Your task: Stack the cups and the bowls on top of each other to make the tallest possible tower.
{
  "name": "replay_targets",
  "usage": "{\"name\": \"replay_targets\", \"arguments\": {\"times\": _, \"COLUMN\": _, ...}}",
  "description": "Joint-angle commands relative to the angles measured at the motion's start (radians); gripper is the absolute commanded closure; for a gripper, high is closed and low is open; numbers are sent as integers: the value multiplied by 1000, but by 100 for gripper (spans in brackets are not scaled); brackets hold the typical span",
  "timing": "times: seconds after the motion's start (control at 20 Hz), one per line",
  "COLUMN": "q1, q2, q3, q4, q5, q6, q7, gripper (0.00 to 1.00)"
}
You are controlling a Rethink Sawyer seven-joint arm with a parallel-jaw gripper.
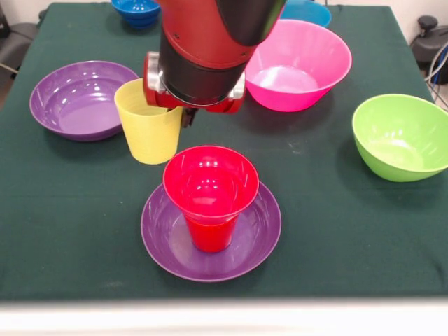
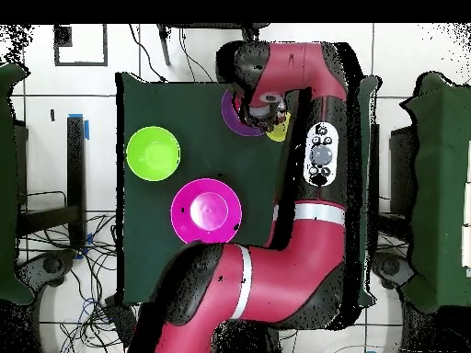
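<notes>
A wide purple bowl (image 1: 253,241) sits near the table's front edge as the tower's base. A red cup (image 1: 210,236) stands upright in it, and a small crimson bowl (image 1: 210,180) appears to sit in the cup's mouth. My gripper (image 1: 171,112) hangs just behind and left of this stack, mostly hidden under the red and black wrist. It is shut on the right rim of the yellow cup (image 1: 147,129), which hangs tilted above the cloth. In the overhead view the yellow cup (image 2: 280,130) shows beside the gripper (image 2: 273,118), just outside the purple bowl (image 2: 235,119).
A second purple bowl (image 1: 82,98) sits at the left. The big pink bowl (image 1: 301,63) is behind right, also in the overhead view (image 2: 206,210). The lime green bowl (image 1: 402,136) is far right, and overhead (image 2: 153,153). A dark blue bowl (image 1: 136,10) and a light blue bowl (image 1: 308,10) lie at the back edge.
</notes>
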State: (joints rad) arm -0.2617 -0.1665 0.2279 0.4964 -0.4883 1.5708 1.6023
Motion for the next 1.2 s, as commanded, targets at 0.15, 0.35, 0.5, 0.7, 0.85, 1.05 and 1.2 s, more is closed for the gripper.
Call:
{"name": "replay_targets", "arguments": {"times": 0.15, "q1": 61, "q2": 10, "q3": 65, "q4": -97, "q5": -16, "q6": 153, "q7": -111, "gripper": 100}}
{"name": "replay_targets", "arguments": {"times": 0.35, "q1": 76, "q2": 53, "q3": 89, "q4": -183, "q5": -40, "q6": 199, "q7": -109, "gripper": 100}}
{"name": "replay_targets", "arguments": {"times": 0.5, "q1": 79, "q2": 49, "q3": 82, "q4": -179, "q5": -30, "q6": 198, "q7": -110, "gripper": 100}}
{"name": "replay_targets", "arguments": {"times": 0.7, "q1": 76, "q2": 40, "q3": 67, "q4": -151, "q5": -11, "q6": 173, "q7": -108, "gripper": 100}}
{"name": "replay_targets", "arguments": {"times": 0.85, "q1": 74, "q2": 17, "q3": 46, "q4": -98, "q5": 10, "q6": 139, "q7": -104, "gripper": 100}}
{"name": "replay_targets", "arguments": {"times": 1.05, "q1": 69, "q2": 21, "q3": 42, "q4": -93, "q5": 3, "q6": 123, "q7": -141, "gripper": 100}}
{"name": "replay_targets", "arguments": {"times": 1.2, "q1": 56, "q2": -33, "q3": 10, "q4": 17, "q5": 33, "q6": 66, "q7": -149, "gripper": 100}}
